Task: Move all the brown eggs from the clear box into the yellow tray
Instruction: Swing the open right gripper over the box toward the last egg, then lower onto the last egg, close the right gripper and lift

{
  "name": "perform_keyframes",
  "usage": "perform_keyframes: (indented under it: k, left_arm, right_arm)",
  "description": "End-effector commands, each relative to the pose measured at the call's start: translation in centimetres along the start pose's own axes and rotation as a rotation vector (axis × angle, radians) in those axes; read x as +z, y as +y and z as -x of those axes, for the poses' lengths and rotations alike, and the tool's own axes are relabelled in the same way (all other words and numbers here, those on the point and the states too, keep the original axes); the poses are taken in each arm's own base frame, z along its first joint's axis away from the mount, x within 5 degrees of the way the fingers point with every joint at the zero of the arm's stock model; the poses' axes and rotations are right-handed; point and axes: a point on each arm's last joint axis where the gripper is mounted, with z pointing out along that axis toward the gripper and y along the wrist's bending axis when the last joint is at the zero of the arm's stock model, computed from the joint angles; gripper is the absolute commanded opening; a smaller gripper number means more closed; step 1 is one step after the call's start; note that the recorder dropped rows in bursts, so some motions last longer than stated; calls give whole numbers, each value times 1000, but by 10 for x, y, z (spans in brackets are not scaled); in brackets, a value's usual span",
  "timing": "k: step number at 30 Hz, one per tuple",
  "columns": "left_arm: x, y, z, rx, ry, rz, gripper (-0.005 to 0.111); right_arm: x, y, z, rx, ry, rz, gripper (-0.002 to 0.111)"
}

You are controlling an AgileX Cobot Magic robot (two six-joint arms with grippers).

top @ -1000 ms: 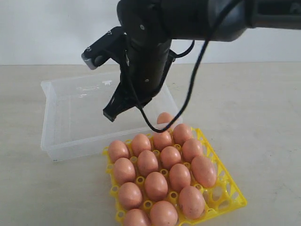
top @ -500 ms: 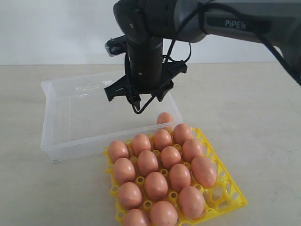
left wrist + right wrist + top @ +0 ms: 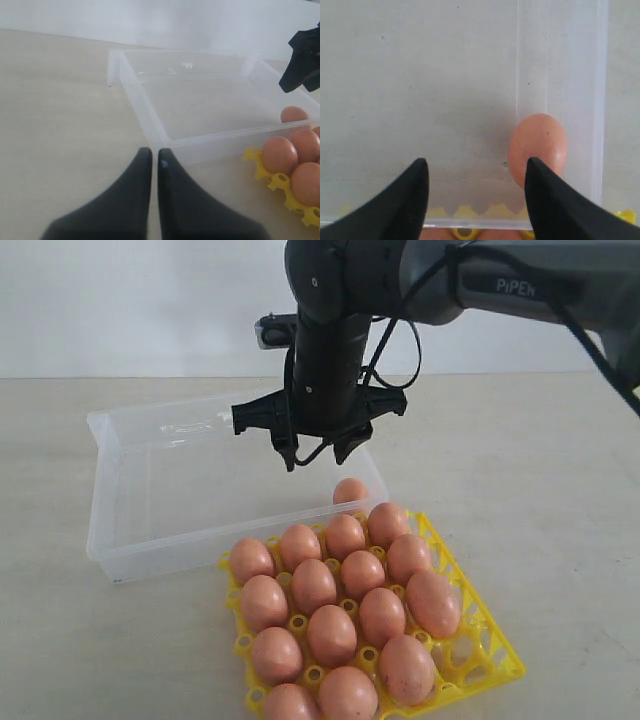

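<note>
A single brown egg lies inside the clear box, near the corner closest to the yellow tray. Several brown eggs fill the tray's cups, and one front cup shows empty. My right gripper hangs open above the box, slightly left of the lone egg and not touching it. From the right wrist, that egg sits just beside one fingertip of the open right gripper. My left gripper is shut on nothing, over the table outside the box.
The box's long wall stands between the lone egg and the tray. The tray sits tight against the box's front corner. Bare beige table stretches to the right of both. The right arm's black body hangs over the box's far side.
The right wrist has turned and shifted right over the box. Its fingers, bunched to one side a second ago, now point down and stand apart. The eggs have not moved.
</note>
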Motion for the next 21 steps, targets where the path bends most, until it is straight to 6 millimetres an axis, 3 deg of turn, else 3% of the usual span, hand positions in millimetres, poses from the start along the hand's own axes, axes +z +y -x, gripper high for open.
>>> perform_keyframes:
  k: [1, 5, 17, 21]
  left_arm:
    - [1, 0, -1, 8, 1, 0, 4]
    - [1, 0, -1, 8, 1, 0, 4]
    - [1, 0, -1, 8, 1, 0, 4]
    - [1, 0, -1, 8, 1, 0, 4]
  right_arm:
    - [17, -3, -1, 13, 36, -20, 50]
    - [28, -5, -1, 9, 43, -49, 50]
    - [28, -15, 2, 19, 3, -153, 50]
    - [37, -15, 0, 17, 24, -163, 50]
